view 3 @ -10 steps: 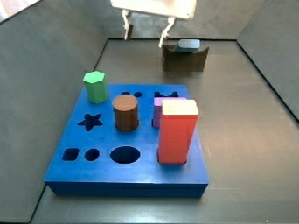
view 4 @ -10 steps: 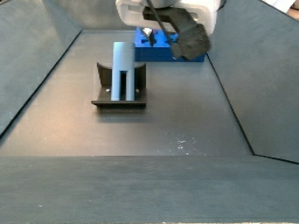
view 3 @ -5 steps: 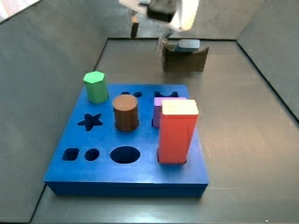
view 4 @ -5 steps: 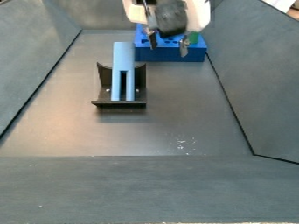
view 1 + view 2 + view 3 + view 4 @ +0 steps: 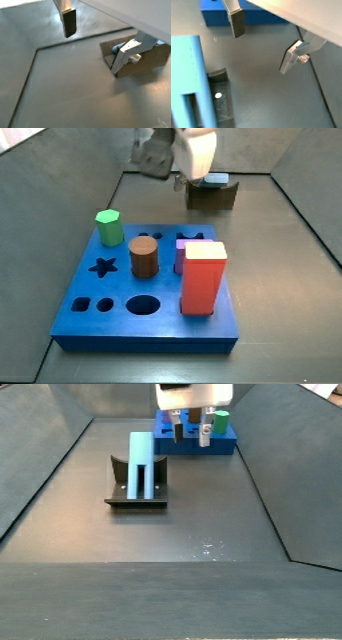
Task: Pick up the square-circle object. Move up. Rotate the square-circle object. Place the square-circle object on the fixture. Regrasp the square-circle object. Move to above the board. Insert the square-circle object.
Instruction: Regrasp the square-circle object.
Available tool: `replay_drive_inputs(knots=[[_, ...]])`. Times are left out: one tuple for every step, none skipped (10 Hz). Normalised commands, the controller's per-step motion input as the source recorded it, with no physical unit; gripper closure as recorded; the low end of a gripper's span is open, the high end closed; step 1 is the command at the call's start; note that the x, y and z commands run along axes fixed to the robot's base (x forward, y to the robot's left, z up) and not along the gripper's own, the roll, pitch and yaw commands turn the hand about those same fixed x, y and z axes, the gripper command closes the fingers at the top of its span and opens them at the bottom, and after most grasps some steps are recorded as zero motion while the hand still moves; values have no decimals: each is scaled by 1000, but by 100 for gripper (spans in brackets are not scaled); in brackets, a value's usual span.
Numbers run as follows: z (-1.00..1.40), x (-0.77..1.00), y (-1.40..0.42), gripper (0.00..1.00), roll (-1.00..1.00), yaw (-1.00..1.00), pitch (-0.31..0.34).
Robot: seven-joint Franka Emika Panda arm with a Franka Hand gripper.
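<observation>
The square-circle object [image 5: 140,462], a slim pale steel-blue peg, rests in the notch of the dark fixture [image 5: 135,492]. In a side view only its end [image 5: 214,178] shows on top of the fixture [image 5: 211,196]. My gripper [image 5: 190,436] hangs open and empty in the air beside the fixture, between it and the blue board [image 5: 140,313]. It also shows in a side view [image 5: 171,175]. In a wrist view my gripper [image 5: 92,52] is off to the side of the peg's end [image 5: 118,48]. In a wrist view my gripper [image 5: 260,54] is apart from the peg [image 5: 184,85].
On the board stand a green hexagonal peg [image 5: 108,226], a brown cylinder [image 5: 143,256], a purple block [image 5: 182,252] and a tall red block [image 5: 202,278]. Dark sloping walls [image 5: 40,454] close in the grey floor [image 5: 160,554] on both sides.
The gripper has turned about its wrist beside the fixture. The peg and fixture have not moved.
</observation>
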Motion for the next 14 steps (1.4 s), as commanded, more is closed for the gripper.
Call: replay_drive_inputs(knots=[[-10, -35, -8, 0, 1000, -969, -156], [1, -39, -10, 0, 1000, -977, -88], [9, -34, -12, 0, 1000, -981, -12], [2, -26, -15, 0, 1000, -982, 120], [-13, -16, -13, 0, 1000, -980, 249], [-32, 0, -12, 0, 1000, -964, 425], [-45, 15, -14, 0, 746, -659, 593], [-40, 32, -15, 0, 548, -415, 703], [-30, 58, -9, 0, 395, -196, 740], [-27, 64, -19, 0, 287, 65, 708], [-13, 61, -40, 0, 235, 218, 669], [-3, 67, -49, 0, 209, 297, 633], [-6, 72, -45, 0, 159, 436, 460], [-13, 69, -41, 0, 145, 468, 382]])
